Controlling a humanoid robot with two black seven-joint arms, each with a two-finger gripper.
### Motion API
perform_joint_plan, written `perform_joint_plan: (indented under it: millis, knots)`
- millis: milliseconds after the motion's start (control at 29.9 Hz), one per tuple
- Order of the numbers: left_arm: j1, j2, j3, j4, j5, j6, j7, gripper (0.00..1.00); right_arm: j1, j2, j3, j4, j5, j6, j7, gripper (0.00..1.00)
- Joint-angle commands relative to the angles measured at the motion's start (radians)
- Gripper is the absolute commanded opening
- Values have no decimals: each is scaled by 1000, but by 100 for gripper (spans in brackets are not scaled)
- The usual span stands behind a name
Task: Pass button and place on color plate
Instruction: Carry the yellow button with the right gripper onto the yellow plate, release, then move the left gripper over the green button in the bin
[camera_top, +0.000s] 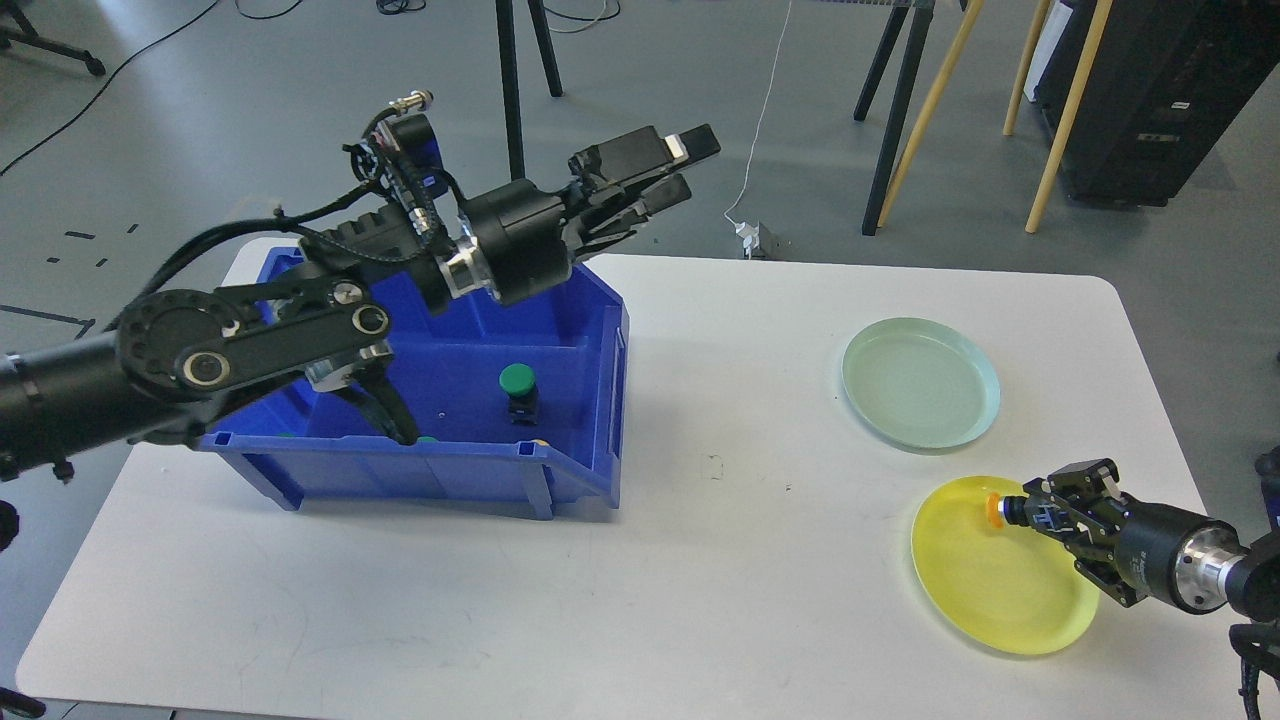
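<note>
My right gripper is shut on a yellow-capped button and holds it low over the far part of the yellow plate. I cannot tell whether the button touches the plate. A pale green plate lies empty behind it. My left gripper is empty, its fingers a little apart, raised above the far right corner of the blue bin. A green-capped button stands in the bin.
The white table carries the bin at the left and both plates at the right. My left arm lies across the bin's left half. Tripod legs and wooden poles stand on the floor behind the table.
</note>
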Motion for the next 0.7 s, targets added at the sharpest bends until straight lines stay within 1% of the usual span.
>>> perform_joint_plan:
  millis: [0, 67, 134, 234, 368, 502, 602, 669]
  knots:
    - [-46, 137, 127, 11, 119, -9, 0, 79, 1, -2, 13, 10, 10, 18, 6, 92]
    - [-80, 183, 215, 31, 201, -9, 0, 80, 1, -7, 30, 22, 13, 33, 8, 95]
    - [-89, 206, 279, 77, 290, -13, 0, 79, 3, -8, 60, 39, 41, 41, 8, 97]
    - [-92, 197, 406, 163, 427, -42, 0, 79, 1, -8, 148, 53, 166, 65, 8, 97]
    - [-94, 105, 525, 286, 480, -67, 0, 79, -1, 15, 310, 53, 373, 153, 8, 98]
    - [-97, -19, 641, 419, 480, -70, 0, 79, 1, 98, 461, 45, 576, 249, 3, 98]
    - [-118, -85, 684, 487, 480, -78, 0, 79, 1, 115, 513, 44, 638, 268, 2, 98]
    - [-140, -103, 691, 504, 480, -110, 0, 79, 3, 116, 519, 44, 639, 271, 2, 98]
